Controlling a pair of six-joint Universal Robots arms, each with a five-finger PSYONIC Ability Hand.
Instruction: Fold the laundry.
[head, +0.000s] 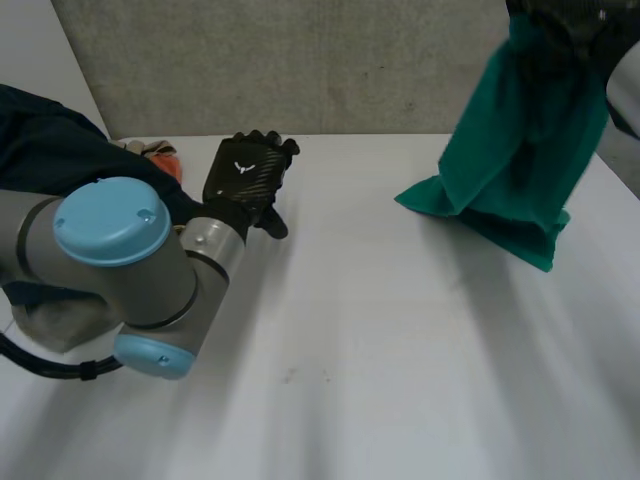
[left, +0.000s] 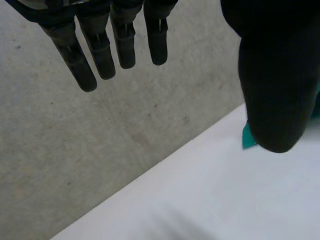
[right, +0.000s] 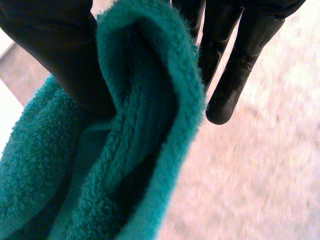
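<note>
Nearest you, the left arm (head: 105, 225) crosses the near-left of the white surface (head: 380, 350), blue cap up. Past it, your left hand (head: 245, 175) sits over the surface's far-left part, back of the hand upward. In the left wrist view its fingers (left: 100, 55) hang straight, apart from the thumb (left: 275, 90), with nothing between them: open and empty. A sliver of the towel (left: 247, 136) shows just beside that thumb. Left of the hand, a dark blue cloth (head: 50, 145) lies at the surface's edge, with a small orange-and-white item (head: 155, 152) beside it; you can't tell what that is. Far right, the teal terry towel (head: 515, 140) hangs bunched from your right hand (head: 580, 25), which is raised above the surface; the towel's lower end drapes onto the surface. The right wrist view shows its folded upper edge pinched between thumb (right: 55, 50) and straight fingers (right: 235, 65). The two hands are well apart. Behind everything is a grey wall (head: 300, 60).
</note>
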